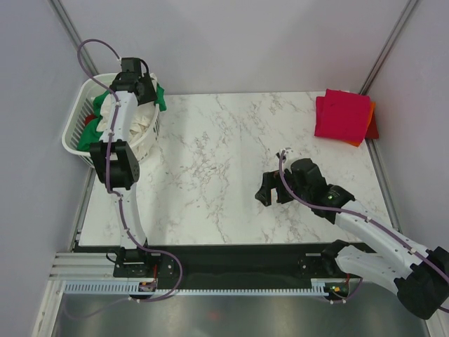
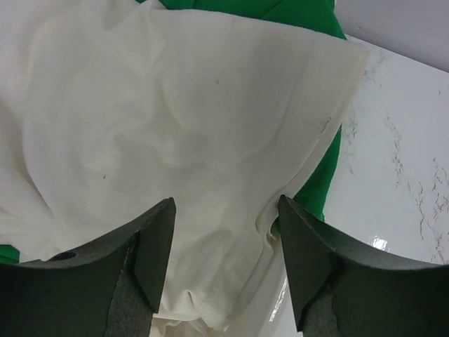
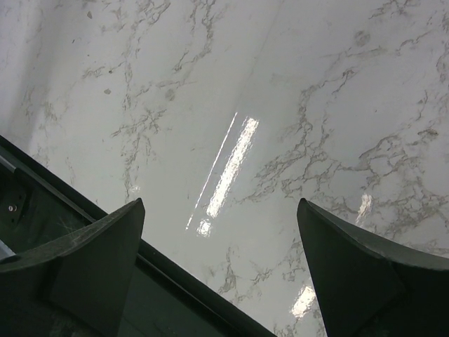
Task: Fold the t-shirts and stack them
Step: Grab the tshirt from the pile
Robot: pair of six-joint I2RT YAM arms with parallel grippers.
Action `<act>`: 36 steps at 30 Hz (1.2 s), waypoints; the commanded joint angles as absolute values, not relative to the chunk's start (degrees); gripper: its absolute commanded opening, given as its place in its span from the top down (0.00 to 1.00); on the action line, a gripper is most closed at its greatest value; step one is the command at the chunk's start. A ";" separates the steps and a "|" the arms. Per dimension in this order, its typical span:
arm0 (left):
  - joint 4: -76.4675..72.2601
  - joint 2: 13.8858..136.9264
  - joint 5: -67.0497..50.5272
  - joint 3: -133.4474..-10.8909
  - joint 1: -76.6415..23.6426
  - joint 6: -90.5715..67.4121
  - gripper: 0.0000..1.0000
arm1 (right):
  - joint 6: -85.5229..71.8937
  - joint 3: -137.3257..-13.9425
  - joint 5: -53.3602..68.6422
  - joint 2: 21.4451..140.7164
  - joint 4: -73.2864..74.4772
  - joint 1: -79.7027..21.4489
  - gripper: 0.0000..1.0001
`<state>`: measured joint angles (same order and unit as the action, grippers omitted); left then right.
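Top view, left pincer [image 1: 149, 95]: over the laundry basket [image 1: 74, 137] at the desk's far-left corner, pointed down at the cloth.
Top view, t-shirts: the cream-white t-shirt [image 1: 144, 123] lies heaped in the basket, with the green t-shirt [image 1: 160, 98] spilling over the rim. A folded crimson-pink t-shirt [image 1: 342, 116] lies on an orange t-shirt [image 1: 366, 126] at the far-right corner.
Top view, right pincer [image 1: 270, 189]: low over the bare desk [image 1: 210, 154], right of centre and towards the near edge.
Left wrist view, left pincer [image 2: 224, 210]: jaws wide apart, nothing held; the cream-white t-shirt [image 2: 175, 126] fills the gap below, the green t-shirt [image 2: 323, 175] under its edge.
Left wrist view, step: probably lifting the cream-white t-shirt out.
Left wrist view, method: lower onto a raised fold and pinch the top layer only. Catching the green cloth would drag two garments out together.
Right wrist view, right pincer [image 3: 221, 207]: jaws spread wide, empty, marble desk [image 3: 280, 105] beneath.
Right wrist view, method: hold this arm clear so the shirt can be laid flat mid-desk.
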<state>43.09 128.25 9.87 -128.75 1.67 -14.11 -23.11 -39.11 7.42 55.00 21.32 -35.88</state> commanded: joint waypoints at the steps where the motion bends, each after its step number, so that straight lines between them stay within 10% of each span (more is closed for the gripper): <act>1: 40.78 128.85 9.14 -131.75 1.67 -15.73 0.32 | -22.41 -38.94 6.68 55.46 20.39 -36.04 0.02; 9: 40.26 129.72 4.41 -130.70 1.67 -16.00 0.41 | -22.41 -38.85 6.15 56.16 20.30 -36.12 0.02; 24: 39.73 130.78 4.48 -130.25 1.76 -15.73 0.97 | -22.41 -38.94 5.45 56.25 20.30 -36.12 0.02; 36: 39.90 114.37 10.02 -135.68 0.62 -15.12 0.98 | -22.32 -38.85 5.80 56.25 20.13 -36.04 0.02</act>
<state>41.91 125.71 8.10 -129.21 1.45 -15.31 -23.09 -38.89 6.15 56.34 21.43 -35.88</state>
